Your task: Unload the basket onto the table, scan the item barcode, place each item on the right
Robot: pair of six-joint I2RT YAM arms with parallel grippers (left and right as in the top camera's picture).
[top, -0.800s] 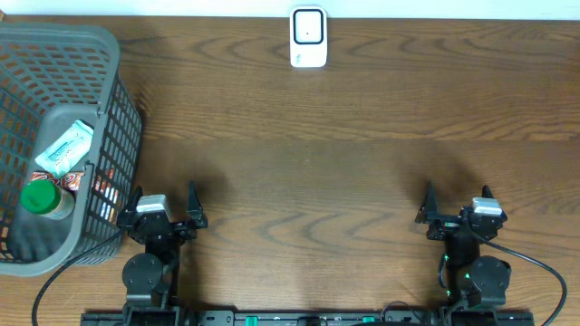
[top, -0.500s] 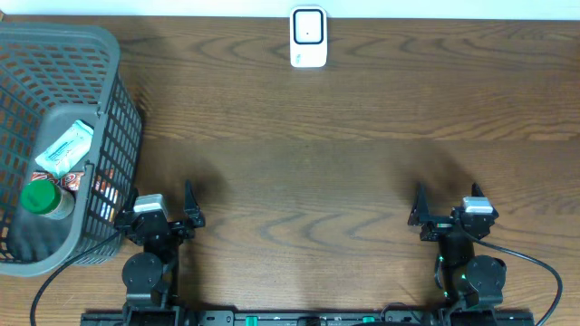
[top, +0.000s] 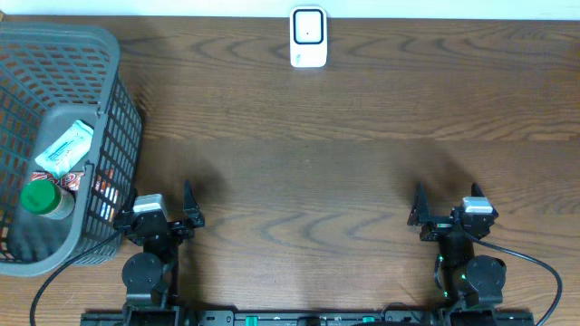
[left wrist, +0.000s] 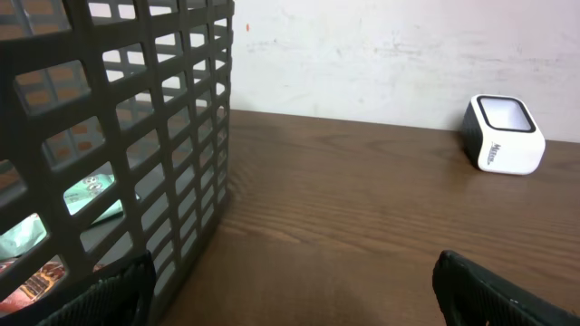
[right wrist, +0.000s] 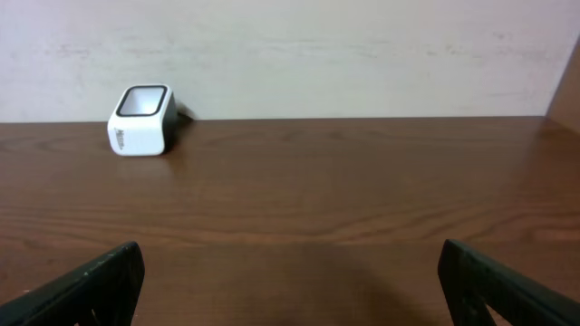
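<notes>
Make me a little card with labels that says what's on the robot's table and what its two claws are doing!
table: brown wood
scanner: small, white, at the far edge in the middle
basket: grey, on the robot's left
inside basket: green-lidded bottle, pale blue packet, other packets partly hidden
left gripper: open, empty, beside the basket
right gripper: open, empty, above bare wood
picked up: nothing yet

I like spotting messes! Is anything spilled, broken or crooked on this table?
Nothing stands out. The scanner stands upright at the table's far edge; the pouch and green-capped jar sit inside the basket.
</notes>
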